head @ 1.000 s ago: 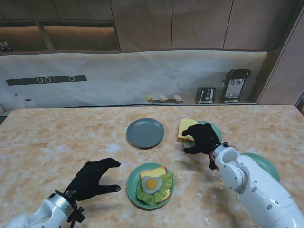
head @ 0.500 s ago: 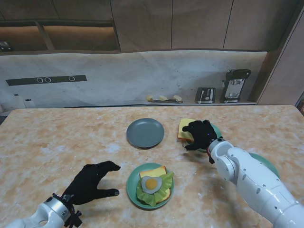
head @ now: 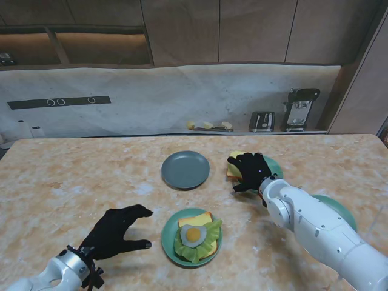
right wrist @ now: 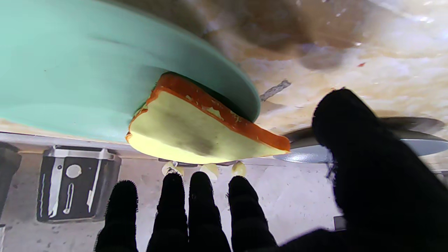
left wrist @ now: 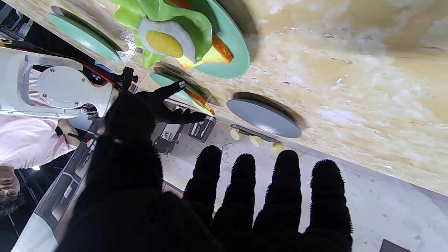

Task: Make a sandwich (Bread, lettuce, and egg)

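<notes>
Right hand (head: 250, 170) spread open over bread slice (head: 233, 164), ungrasped.

No words, brand names or numbers can be read in any view. The nearest things to signs are three small white rings on a dark strip (head: 59, 102) fixed to the wall behind the table, and a white circle with two slot-like marks on the face of a black box (right wrist: 77, 184) standing against that same wall; the marks carry no letters. The plates, food and gloves bear no print.
</notes>
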{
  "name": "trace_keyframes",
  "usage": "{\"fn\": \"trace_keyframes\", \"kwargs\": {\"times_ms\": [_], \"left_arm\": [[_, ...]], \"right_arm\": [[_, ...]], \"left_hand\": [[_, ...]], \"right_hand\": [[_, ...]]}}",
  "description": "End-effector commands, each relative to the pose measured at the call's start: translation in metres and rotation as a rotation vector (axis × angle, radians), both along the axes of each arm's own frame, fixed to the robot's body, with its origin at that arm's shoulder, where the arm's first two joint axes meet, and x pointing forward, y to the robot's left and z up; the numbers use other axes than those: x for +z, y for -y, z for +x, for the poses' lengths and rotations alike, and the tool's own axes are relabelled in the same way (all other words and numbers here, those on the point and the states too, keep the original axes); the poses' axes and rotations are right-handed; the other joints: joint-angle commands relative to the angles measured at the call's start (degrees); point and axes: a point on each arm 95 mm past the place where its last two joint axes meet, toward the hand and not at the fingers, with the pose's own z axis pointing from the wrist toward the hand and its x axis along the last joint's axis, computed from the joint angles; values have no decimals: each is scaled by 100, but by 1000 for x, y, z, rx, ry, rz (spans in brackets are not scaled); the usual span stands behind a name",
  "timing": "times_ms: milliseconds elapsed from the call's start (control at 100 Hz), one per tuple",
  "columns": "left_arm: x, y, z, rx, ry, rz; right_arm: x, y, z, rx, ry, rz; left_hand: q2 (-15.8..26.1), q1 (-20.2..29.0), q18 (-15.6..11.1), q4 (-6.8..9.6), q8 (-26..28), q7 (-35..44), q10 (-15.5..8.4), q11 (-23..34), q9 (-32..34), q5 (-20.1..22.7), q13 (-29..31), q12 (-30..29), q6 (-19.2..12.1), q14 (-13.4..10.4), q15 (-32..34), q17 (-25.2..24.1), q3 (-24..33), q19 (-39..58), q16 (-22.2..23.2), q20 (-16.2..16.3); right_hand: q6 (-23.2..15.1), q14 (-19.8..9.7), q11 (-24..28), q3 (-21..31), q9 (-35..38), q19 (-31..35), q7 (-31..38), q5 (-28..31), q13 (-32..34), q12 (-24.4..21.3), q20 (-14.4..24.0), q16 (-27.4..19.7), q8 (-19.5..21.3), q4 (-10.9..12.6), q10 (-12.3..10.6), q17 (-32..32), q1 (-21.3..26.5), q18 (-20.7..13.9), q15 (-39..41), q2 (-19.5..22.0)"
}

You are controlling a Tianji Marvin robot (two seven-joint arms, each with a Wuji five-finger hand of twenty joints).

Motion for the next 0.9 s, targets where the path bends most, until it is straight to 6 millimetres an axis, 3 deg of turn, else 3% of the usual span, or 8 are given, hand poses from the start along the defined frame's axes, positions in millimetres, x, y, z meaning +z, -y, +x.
{"fn": "trace_keyframes", "kwargs": {"times_ms": [0,210,500,780,890], "left_arm": [[-2,-1,0,0,-15,13],[-2,-3,1,11,-21,22],[-4,-7,3,24,-24,27],[-5,-8,3,29,-21,29],[-5,-9,3,28,-21,29]], "right_arm": [[-1,-9,2,-2,-12,12],[-4,-16,9,-5,-4,15],[-7,-21,15,-11,21,8],[-9,-23,16,-14,28,1],[-11,-24,15,-19,23,3]], "left_hand": [[162,107,41,-20,62,66,-49,21,-104,94,-50,53,-50,-25,-16,-54,-53,76,83,142],[150,139,33,-23,71,97,-27,48,-60,163,-5,66,0,-19,39,-27,-53,142,112,189],[121,193,39,-23,70,108,-36,40,-99,162,-23,63,-27,-15,45,-40,-48,163,117,207],[101,256,41,-21,80,141,-44,47,-98,186,-30,64,-43,-30,39,-48,-40,158,114,211],[102,270,44,-22,80,144,-45,47,-108,180,-19,64,-48,-30,45,-43,-40,160,117,215]], "right_hand": [[124,-81,-119,-83,-132,-55,-114,-237,-159,-76,240,119,-120,202,-64,-93,115,9,17,-127],[-1,-212,-5,-82,-131,473,51,-339,-130,107,407,369,-192,213,-81,-5,138,83,363,-120],[79,-925,1178,156,-175,2184,695,-382,20,1071,778,1591,-381,212,-114,356,447,-134,1915,-275],[48,-1896,2167,490,-234,3407,1332,-339,152,1899,1525,1618,-562,163,-146,1223,656,-512,3790,-450],[45,-2075,2635,563,-254,3511,1508,-333,317,2242,1604,1619,-618,151,-170,1653,776,-530,4085,-509]]}}
